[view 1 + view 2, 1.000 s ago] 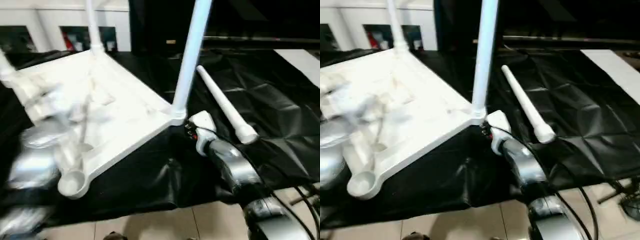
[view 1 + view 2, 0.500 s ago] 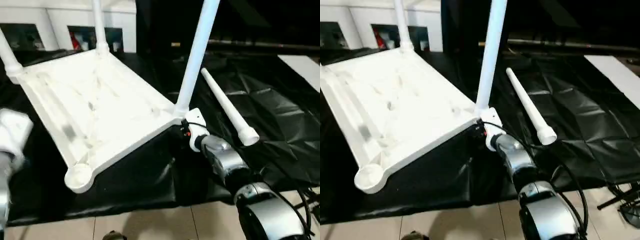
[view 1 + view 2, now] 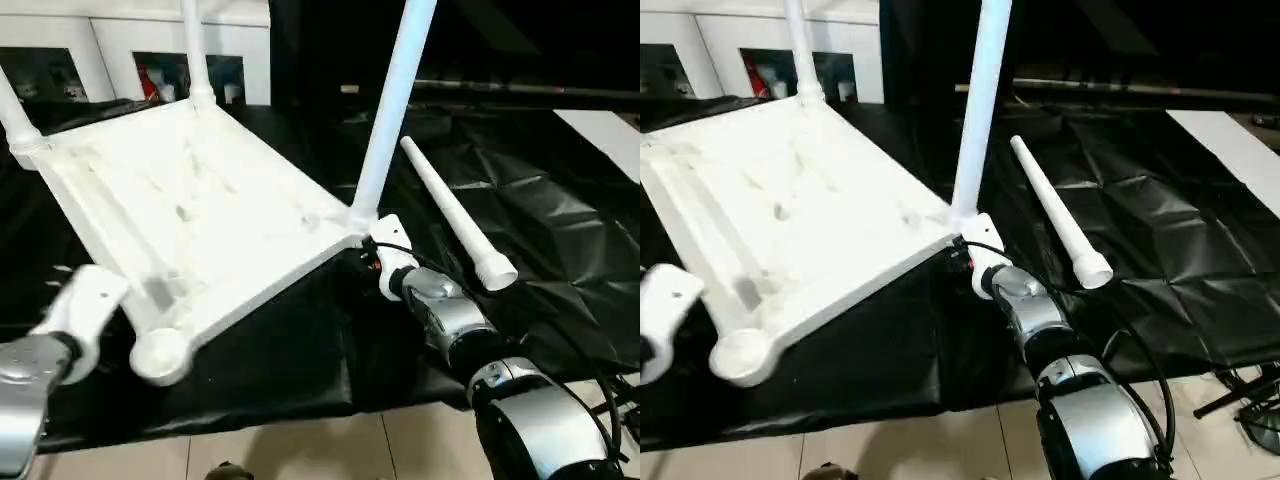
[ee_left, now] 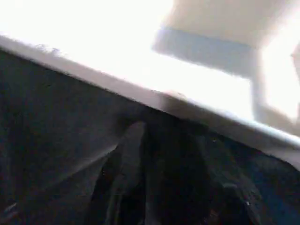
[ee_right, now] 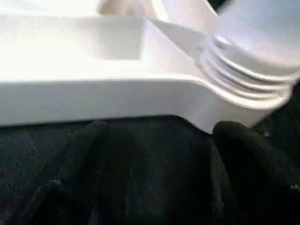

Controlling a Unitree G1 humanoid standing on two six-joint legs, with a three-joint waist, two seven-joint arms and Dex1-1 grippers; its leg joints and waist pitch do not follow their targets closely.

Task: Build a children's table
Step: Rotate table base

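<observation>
The children's table top (image 3: 190, 210) lies upside down on the black-covered work table. Three white legs stand in its corner sockets: one at the far left (image 3: 15, 120), one at the back (image 3: 195, 50), one at the near right corner (image 3: 390, 110). The near left socket (image 3: 160, 355) is empty. A loose leg (image 3: 455, 210) lies on the black cover to the right. My right gripper (image 5: 159, 136) is open, its black fingers (image 5: 89, 140) spread just below the corner that holds the near right leg. My left gripper (image 3: 100, 290) is beside the top's left edge, close to the empty socket.
A white cabinet (image 3: 100, 60) with glass doors stands behind the work table. The black cover's front edge (image 3: 300, 400) drops to a tiled floor (image 3: 300, 450). Cables (image 3: 620, 400) hang at the lower right. A white sheet (image 3: 610, 130) lies at the far right.
My left arm has swung in from the left edge towards the top's left edge by the empty socket. The right arm stays at the near right corner.
</observation>
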